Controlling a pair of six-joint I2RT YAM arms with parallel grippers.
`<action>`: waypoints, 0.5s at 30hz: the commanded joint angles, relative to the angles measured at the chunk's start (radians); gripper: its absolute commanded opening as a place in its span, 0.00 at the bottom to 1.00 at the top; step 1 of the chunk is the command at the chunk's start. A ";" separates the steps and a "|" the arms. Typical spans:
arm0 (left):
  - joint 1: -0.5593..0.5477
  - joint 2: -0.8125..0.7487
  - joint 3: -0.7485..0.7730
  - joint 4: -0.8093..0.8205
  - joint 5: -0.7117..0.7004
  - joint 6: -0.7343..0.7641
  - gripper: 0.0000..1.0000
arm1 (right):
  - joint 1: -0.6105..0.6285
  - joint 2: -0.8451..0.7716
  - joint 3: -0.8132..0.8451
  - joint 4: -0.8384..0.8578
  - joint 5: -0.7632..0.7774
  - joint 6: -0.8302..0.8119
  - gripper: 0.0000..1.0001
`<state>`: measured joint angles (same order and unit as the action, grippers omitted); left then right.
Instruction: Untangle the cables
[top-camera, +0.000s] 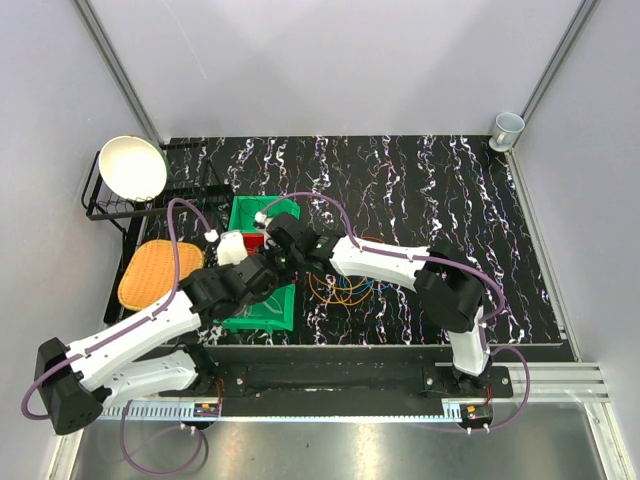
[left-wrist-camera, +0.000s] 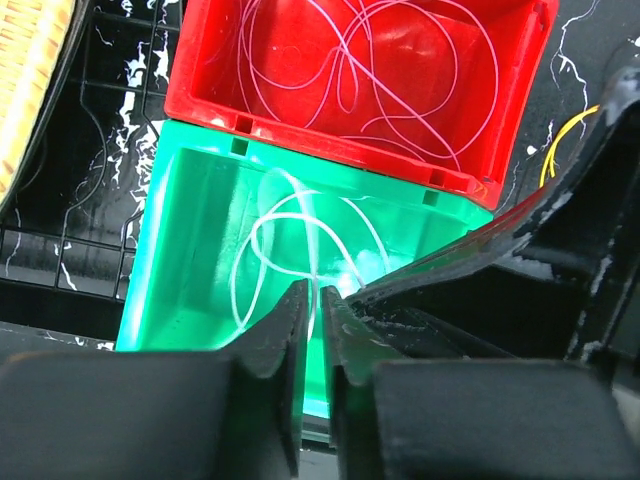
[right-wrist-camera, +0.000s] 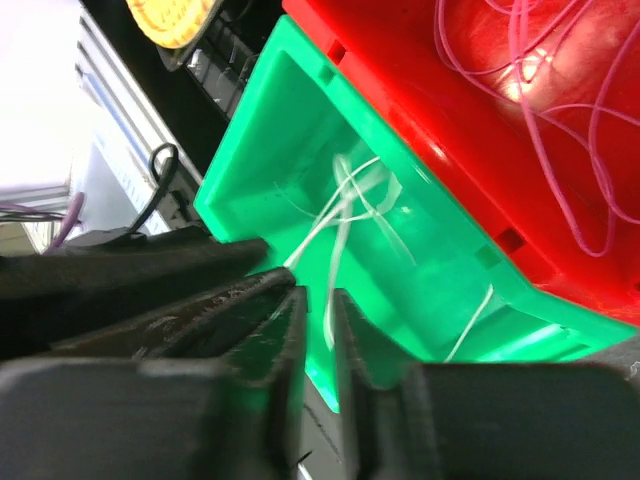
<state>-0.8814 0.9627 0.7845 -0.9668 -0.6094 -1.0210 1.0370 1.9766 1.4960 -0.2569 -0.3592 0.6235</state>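
Left wrist: we are eyeing the cable (left-wrist-camera: 255, 240).
Light, limp; pinch one loop. Left gripper (left-wrist-camera: 315, 330): cannot tell grasp; right gripper (right-wrist-camera: 320, 330): empty.

On my top view a white bowl (top-camera: 133, 167) sits on a black wire rack (top-camera: 95, 200) at ten o'clock, with an orange woven pad (top-camera: 150, 272) just beside it at nine. A pale cup (top-camera: 507, 128) stands at two o'clock (right in the far corner). Near the centre of the marbled table (top-camera: 420, 180), a red bin (left-wrist-camera: 300, 115) touches a green bin (left-wrist-camera: 165, 250).
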 joint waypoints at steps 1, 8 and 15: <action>0.004 -0.033 0.032 0.010 0.008 -0.004 0.26 | 0.005 -0.064 0.018 0.004 0.020 -0.021 0.27; 0.004 -0.077 0.140 -0.073 -0.009 0.005 0.41 | 0.006 -0.125 0.018 -0.048 0.057 -0.044 0.38; 0.004 -0.078 0.206 -0.095 -0.015 0.048 0.46 | -0.002 -0.235 0.024 -0.149 0.163 -0.094 0.39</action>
<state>-0.8783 0.8871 0.9348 -1.0523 -0.6094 -1.0046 1.0359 1.8511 1.4956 -0.3511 -0.2836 0.5777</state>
